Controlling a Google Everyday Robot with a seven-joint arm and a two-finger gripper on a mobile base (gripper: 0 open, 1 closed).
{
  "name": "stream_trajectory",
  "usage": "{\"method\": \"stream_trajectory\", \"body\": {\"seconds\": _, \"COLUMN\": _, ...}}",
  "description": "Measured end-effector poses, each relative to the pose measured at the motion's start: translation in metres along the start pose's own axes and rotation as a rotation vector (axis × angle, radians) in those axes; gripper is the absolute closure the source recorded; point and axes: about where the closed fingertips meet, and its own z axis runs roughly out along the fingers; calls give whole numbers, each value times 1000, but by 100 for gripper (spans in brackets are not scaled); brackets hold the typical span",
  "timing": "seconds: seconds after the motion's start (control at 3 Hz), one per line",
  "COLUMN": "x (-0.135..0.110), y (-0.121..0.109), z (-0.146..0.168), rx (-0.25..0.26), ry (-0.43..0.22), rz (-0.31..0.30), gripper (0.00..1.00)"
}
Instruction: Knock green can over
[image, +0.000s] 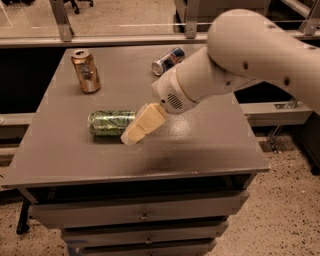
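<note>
Camera view: green can (111, 122) lying on side, table (200, 145) mid-left, likely already toppled; gripper (131, 136) angled low at its right end, suited to a push; opening impossible to tell.

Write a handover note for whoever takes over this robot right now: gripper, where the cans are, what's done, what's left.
Gripper: low over the table, at the right end of the green can; contact can't be judged.
Green can: lying on its side, left of the table's middle.
Orange-gold can: upright, back left.
Blue-and-silver can: on its side, at the back.
Done: green can is down.
Left: probably just lifting the arm clear.
</note>
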Motion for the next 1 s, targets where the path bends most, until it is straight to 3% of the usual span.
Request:
{"method": "stream_trajectory", "body": {"seconds": 0.33, "x": 2, "y": -18, "z": -37, "rx": 32, "ry": -178, "rz": 22, "gripper": 0}}
{"method": "stream_trajectory", "body": {"seconds": 0.67, "x": 9, "y": -22, "z": -81, "rx": 49, "ry": -336, "rz": 45, "gripper": 0}}
{"method": "stream_trajectory", "body": {"seconds": 1.0, "x": 8, "y": -22, "z": -99, "rx": 64, "ry": -389, "rz": 71, "gripper": 0}}
